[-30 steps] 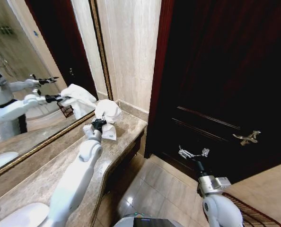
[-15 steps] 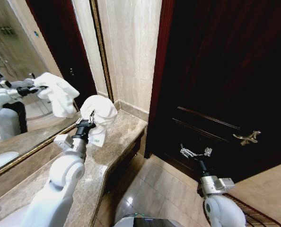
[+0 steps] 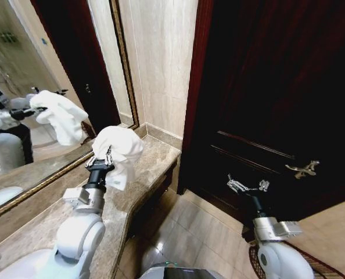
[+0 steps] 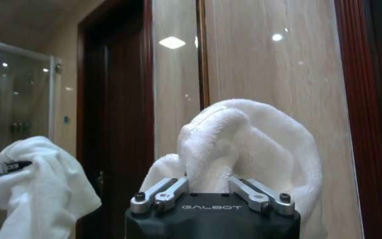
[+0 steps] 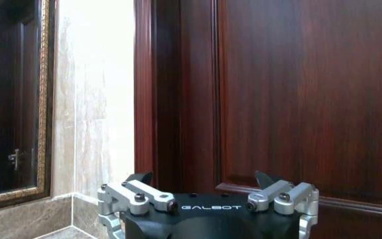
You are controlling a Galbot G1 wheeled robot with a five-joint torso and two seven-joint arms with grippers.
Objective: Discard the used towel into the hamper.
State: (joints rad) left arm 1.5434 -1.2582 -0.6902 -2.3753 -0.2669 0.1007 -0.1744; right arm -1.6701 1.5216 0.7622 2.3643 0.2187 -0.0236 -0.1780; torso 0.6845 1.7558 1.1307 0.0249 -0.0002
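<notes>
One white towel [image 3: 119, 150] hangs bunched above the marble counter [image 3: 139, 174] on the left, close to the mirror [image 3: 39, 116]. It looks soft, light and floppy, so a pinch through a thick fold should hold it best. The left gripper [image 3: 100, 159] is clamped on such a fold from below. The right gripper [image 3: 246, 186], fingers spread and empty, hovers before the dark door [image 3: 265, 87]. The hamper [image 3: 320, 268] shows at the near right corner.

Dark wood door [image 3: 277, 87], marble wall [image 3: 158, 58], gilt-framed mirror [image 3: 39, 75], stone countertop [image 3: 143, 168]
</notes>
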